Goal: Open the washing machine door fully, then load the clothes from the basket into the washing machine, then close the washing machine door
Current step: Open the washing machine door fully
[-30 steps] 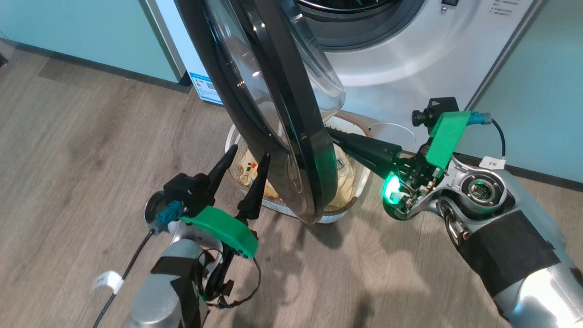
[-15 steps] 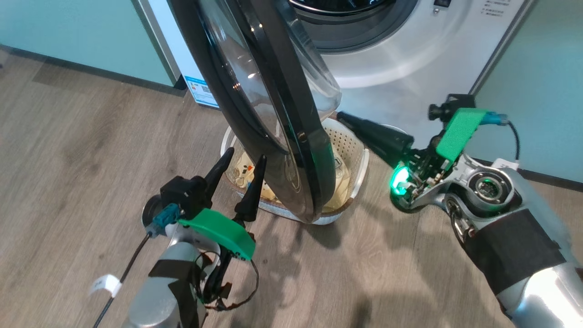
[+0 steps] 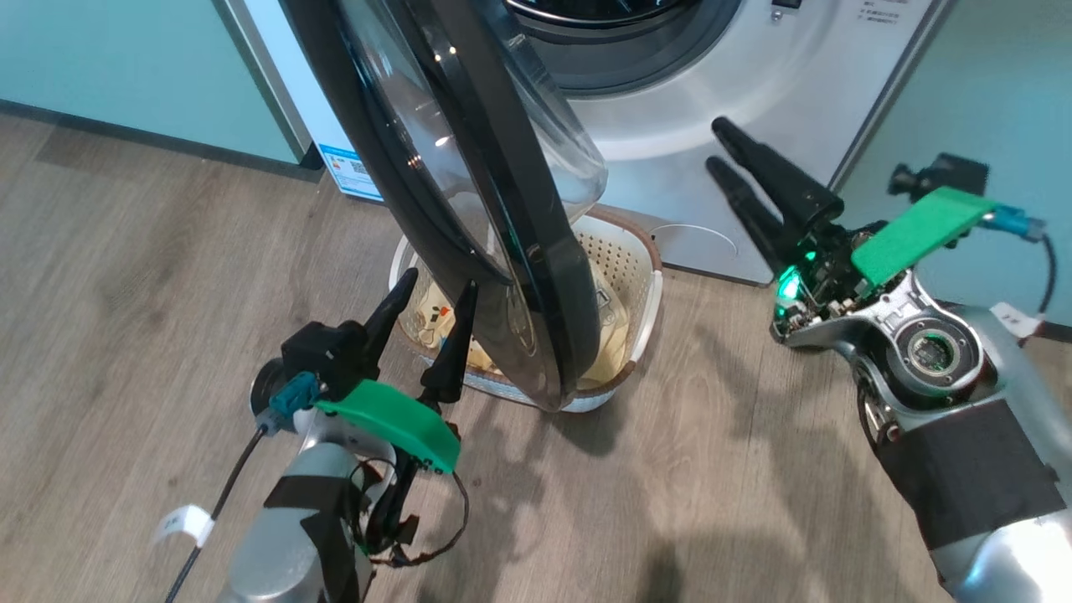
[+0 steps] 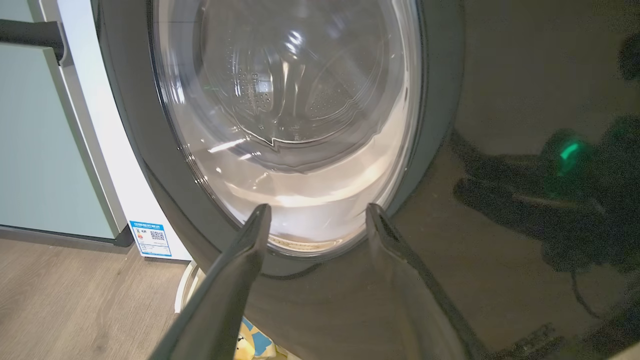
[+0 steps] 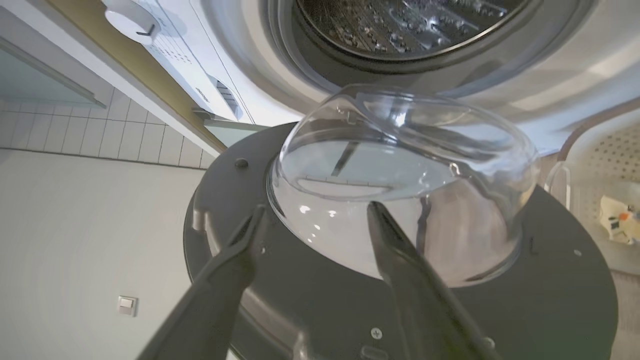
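The washing machine door [image 3: 502, 218] stands partly open, its black rim edge-on above the basket [image 3: 649, 289]. The basket sits on the floor against the washing machine [image 3: 737, 75], with pale-yellow clothes [image 3: 607, 352] in it. My left gripper [image 3: 434, 289] is open and empty, pointing at the door's outer face [image 4: 440, 100] from close by. My right gripper [image 3: 716, 142] is open and empty, right of the door, in front of the machine. In the right wrist view its fingers [image 5: 400, 260] point at the door's inner side and glass bowl [image 5: 400, 175]; the steel drum [image 5: 400, 25] is above.
Pale-green cabinets [image 3: 126, 67] flank the machine on both sides. A blue-and-white QR sticker [image 4: 150, 239] marks its lower left corner. Wood floor [image 3: 151, 276] spreads left of and in front of the basket. A corner of clothes [image 4: 250, 345] peeks out under the door.
My right gripper has drawn back from the door's edge, risen toward the machine front and gone from shut to open. The left arm holds still; the camera has shifted slightly.
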Controlling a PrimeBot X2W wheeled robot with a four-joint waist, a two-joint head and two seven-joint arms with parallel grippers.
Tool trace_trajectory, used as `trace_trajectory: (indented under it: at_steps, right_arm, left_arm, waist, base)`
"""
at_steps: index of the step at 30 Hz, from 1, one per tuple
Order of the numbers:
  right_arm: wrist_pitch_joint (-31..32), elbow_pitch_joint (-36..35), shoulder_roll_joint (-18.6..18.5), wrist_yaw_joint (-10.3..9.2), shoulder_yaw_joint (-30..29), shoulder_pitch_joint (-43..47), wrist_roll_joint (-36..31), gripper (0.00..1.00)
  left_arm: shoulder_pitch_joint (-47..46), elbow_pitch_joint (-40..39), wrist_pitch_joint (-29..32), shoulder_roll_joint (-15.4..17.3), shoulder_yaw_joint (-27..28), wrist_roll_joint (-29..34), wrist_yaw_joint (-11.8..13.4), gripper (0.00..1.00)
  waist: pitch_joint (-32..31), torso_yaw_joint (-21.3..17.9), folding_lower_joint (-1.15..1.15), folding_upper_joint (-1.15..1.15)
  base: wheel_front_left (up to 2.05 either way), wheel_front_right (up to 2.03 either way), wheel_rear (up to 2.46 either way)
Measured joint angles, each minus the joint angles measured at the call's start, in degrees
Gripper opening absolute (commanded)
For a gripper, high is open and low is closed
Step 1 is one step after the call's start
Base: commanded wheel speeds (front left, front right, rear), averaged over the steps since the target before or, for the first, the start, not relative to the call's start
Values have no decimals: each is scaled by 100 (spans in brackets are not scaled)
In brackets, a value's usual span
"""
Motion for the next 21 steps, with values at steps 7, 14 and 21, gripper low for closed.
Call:
trace_trajectory:
  at_steps: [7,14,21]
  right_arm:
    - [-929,-390,-56,0,-19,82,-1096,100]
    - [-2173,-353,-460,0,236,84,-2464,100]
    - [-2982,180,-862,0,321,127,-3381,100]
  left_arm:
    - [0,1,0,0,49,58,0,100]
    - [0,-2,0,-1,134,91,-1,100]
    - [12,-2,0,0,241,144,-3,100]
  waist:
    - [6,-75,0,0]
    - [-20,-189,0,0]
    - [-71,-305,0,0]
  base:
    - [0,0,0]
    - [0,0,0]
    - [0,0,0]
